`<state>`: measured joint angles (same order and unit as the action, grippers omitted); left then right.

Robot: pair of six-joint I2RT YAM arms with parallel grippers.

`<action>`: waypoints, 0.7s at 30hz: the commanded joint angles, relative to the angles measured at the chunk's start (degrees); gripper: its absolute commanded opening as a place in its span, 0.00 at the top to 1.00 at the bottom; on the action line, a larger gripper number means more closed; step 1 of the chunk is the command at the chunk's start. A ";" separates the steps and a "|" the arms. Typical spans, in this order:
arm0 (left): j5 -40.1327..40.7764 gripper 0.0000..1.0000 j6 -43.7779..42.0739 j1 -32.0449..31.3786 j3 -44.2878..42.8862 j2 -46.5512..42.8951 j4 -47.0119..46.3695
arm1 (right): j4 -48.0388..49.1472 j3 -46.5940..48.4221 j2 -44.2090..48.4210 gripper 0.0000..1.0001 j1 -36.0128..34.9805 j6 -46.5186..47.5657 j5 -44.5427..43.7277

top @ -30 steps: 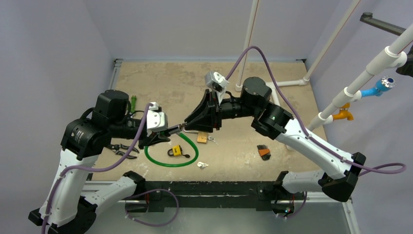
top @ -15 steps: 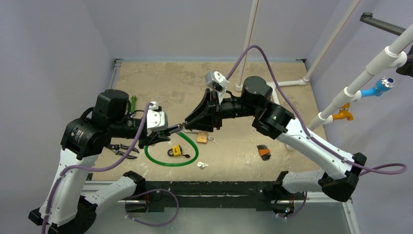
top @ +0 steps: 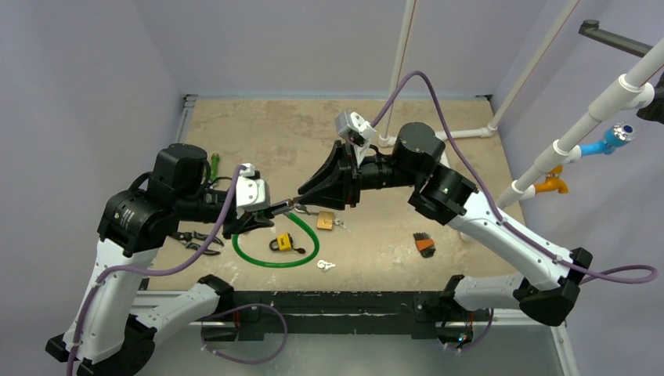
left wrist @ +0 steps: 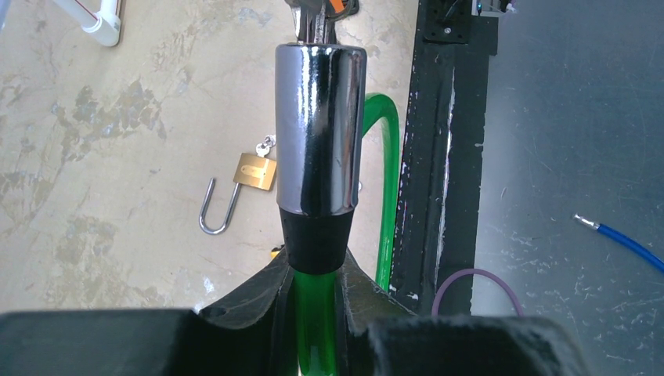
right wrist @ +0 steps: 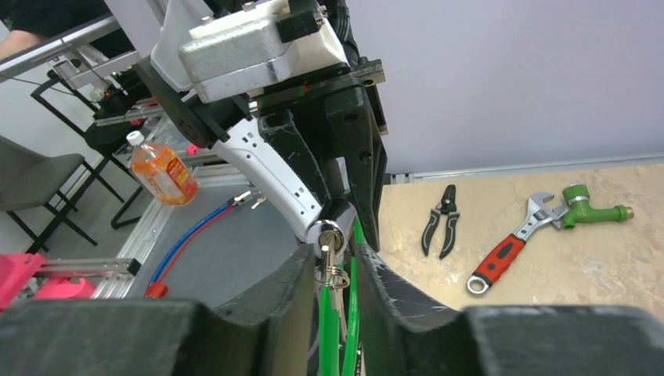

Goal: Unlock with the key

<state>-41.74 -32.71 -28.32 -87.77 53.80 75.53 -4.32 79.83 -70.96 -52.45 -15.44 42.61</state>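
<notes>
The key (right wrist: 327, 257) is sitting in the end of the chrome lock cylinder (right wrist: 330, 233), dead centre of the right wrist view, its ring dangling just below. The right gripper (right wrist: 332, 276) is closing on it: both fingers still slightly open on either side of the key's head, at the bottom middle of that frame.

Over to the other side, where the left gripper (left wrist: 317, 265) is clamped tight on the black collar under the cylinder (left wrist: 319, 129). The barrel stands straight up the middle of the left wrist view, with green cable running down between the fingers.

From above, the two grippers meet nose to nose just left of centre, left gripper (top: 268, 210) and right gripper (top: 302, 202), with the cylinder (top: 283, 207) bridged between them, up off the table (top: 258, 133). The rest of the cable lock (top: 252, 257) hangs in a loop in the air below them, lower centre.

Beneath that green loop lies a yellow padlock (top: 286, 244). A brass padlock (top: 325, 221) with its shackle swung open rests just right of the loop, and a loose key (top: 325, 265) lies near the table's front edge. Far left, partly under the left arm, are the pliers (right wrist: 440, 221), an adjustable wrench (right wrist: 509, 249) and a green hose nozzle (right wrist: 583, 210).
</notes>
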 commanded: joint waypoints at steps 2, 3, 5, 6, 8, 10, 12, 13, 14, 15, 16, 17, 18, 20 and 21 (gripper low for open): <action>-1.79 1.00 -0.62 -0.38 -2.49 -0.25 -1.91 | 1.54 2.53 1.08 0.85 0.05 -0.41 -0.17; -1.73 1.00 -0.72 -0.42 -2.50 -0.34 -1.94 | 1.15 2.57 0.87 0.89 0.06 -0.34 -0.16; -1.55 1.00 -0.67 -0.41 -2.65 -0.36 -2.03 | 0.32 2.96 0.41 0.96 0.06 -0.18 -0.18; -1.40 1.00 -0.64 -0.36 -2.81 -0.35 -1.99 | -0.45 3.22 0.12 0.98 0.00 -0.04 -0.24; -1.10 1.00 -0.68 -0.42 -3.17 -0.32 -2.01 | -2.01 3.65 -0.41 0.96 -0.02 0.63 0.15; -0.69 1.00 -0.82 -0.42 -3.45 -0.24 -1.92 | -3.29 3.66 -0.85 0.96 -0.11 1.33 0.52; -0.07 1.00 -1.06 -0.44 -3.69 -0.17 -2.06 | -4.53 3.92 -1.37 0.99 -0.26 1.82 0.38; 0.50 1.00 -1.11 -0.50 -3.95 0.04 -2.21 | -5.19 4.11 -1.64 1.00 -0.35 2.15 0.42; 1.27 1.00 -1.17 -0.50 -4.23 0.19 -2.38 | -5.84 4.26 -1.92 1.00 -0.37 2.43 0.86; 2.44 1.00 -1.37 -0.51 -4.65 0.42 -2.71 | -6.17 4.21 -2.15 1.00 -0.38 2.70 2.08; 3.42 1.00 -1.53 -0.51 -5.07 0.66 -2.82 | -6.28 4.15 -2.42 1.00 -0.38 2.70 3.66; 4.15 1.00 -1.56 -0.58 -5.76 1.03 -2.77 | -6.38 4.03 -2.62 0.98 -0.44 2.75 4.21; 4.65 1.00 -1.57 -0.58 -6.13 1.30 -2.71 | -6.47 3.90 -2.75 0.97 -0.51 2.74 4.59; 5.82 1.00 -1.22 -0.63 -6.08 1.56 -3.40 | -6.02 3.49 -2.57 0.94 -0.58 2.47 4.98; 6.23 1.00 -1.07 -0.76 -5.96 1.49 -3.67 | -5.75 3.33 -2.46 0.92 -0.60 2.32 5.13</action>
<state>-36.12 -33.71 -28.60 -90.74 55.20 77.89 -8.16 82.35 -72.97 -52.45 -13.78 44.38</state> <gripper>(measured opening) 0.147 0.054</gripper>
